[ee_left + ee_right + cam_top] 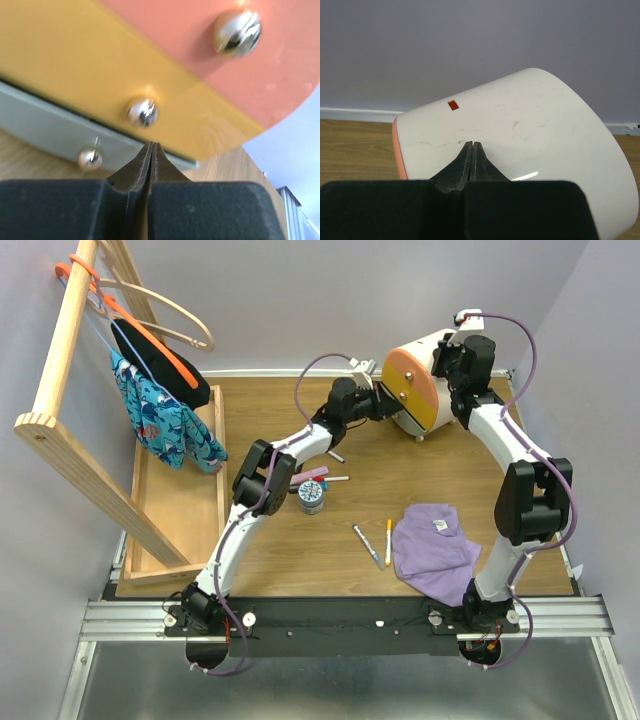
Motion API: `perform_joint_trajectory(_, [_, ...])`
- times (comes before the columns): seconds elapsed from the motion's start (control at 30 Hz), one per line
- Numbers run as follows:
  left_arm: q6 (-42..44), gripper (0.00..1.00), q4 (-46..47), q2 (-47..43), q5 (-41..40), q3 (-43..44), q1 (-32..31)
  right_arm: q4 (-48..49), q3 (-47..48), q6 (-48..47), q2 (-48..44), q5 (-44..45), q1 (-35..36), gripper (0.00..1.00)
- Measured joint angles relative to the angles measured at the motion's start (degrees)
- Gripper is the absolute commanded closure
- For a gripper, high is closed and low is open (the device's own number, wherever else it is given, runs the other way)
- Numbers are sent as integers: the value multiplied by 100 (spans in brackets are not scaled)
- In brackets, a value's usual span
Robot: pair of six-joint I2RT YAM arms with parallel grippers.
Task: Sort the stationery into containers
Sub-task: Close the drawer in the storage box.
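Observation:
The cream drawer unit [432, 348] lies tilted at the back of the table, its orange drawer [408, 367] and yellow drawer [428, 408] facing left. My left gripper [377, 390] is shut right in front of it. In the left wrist view its tips [151, 146] sit just under the yellow drawer's knob [142, 111], with nothing between them. My right gripper [471, 145] is shut against the unit's cream shell [535, 125]. On the table lie a pink bar [310, 475], a round blue jar [311, 497], a white pen [367, 545] and a yellow pen [388, 541].
A purple cloth [432, 550] lies at the front right. A long wooden tray [180, 515] runs along the left side, under a wooden rack [70, 430] with hangers and a blue patterned garment [165, 420]. A pale drawer front [45, 117] with its own knob [90, 157] sits below the yellow one.

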Motion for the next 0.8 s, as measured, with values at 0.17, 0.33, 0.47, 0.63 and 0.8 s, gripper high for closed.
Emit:
perform_joint_trajectory(0.17, [201, 97, -275, 278, -216, 660, -81, 42, 11, 0, 31, -2, 0, 99])
perform_joint_trajectory(0.33, [291, 99, -503, 374, -293, 745, -83, 68, 42, 0, 66, 0, 0, 99])
perform_joint_trajectory(0.47, [240, 100, -319, 358, -216, 420, -50, 74, 42, 0, 70, 0, 0, 99])
perform_joint_trajectory(0.63, [164, 100, -328, 350, -94, 70, -2, 79, 42, -2, 72, -2, 0, 99])
perform_joint_trajectory(0.8, [175, 100, -389, 352, -96, 245, 9, 90, 42, -2, 76, -2, 0, 99])
